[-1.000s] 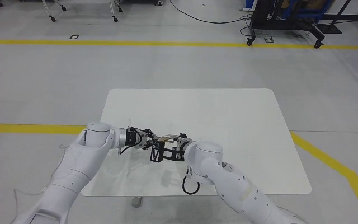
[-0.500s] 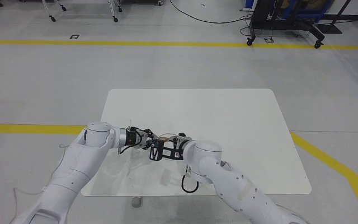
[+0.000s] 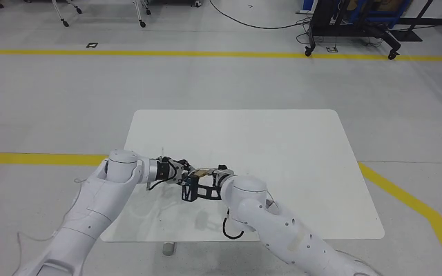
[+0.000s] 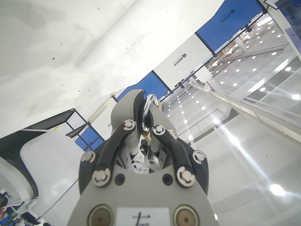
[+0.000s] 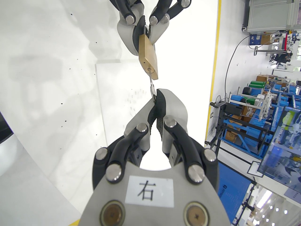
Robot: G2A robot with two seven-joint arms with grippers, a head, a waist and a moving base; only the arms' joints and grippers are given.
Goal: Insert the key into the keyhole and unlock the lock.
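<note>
Edging leftward over the table's (image 3: 290, 152) middle, my right gripper (image 5: 155, 99) pinches the key (image 5: 151, 81), tip in the lock (image 5: 147, 52) my left gripper (image 5: 144, 36) clamps. Off-axis twisting could jam it.

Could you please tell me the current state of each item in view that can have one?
Padlock, held up in the air.
Shackle, pinched between fingers; locked or released, cannot tell.
Key, tip in the keyhole, most of the blade outside.
Left gripper, shut on the shackle.
Right gripper, shut on the key.
</note>
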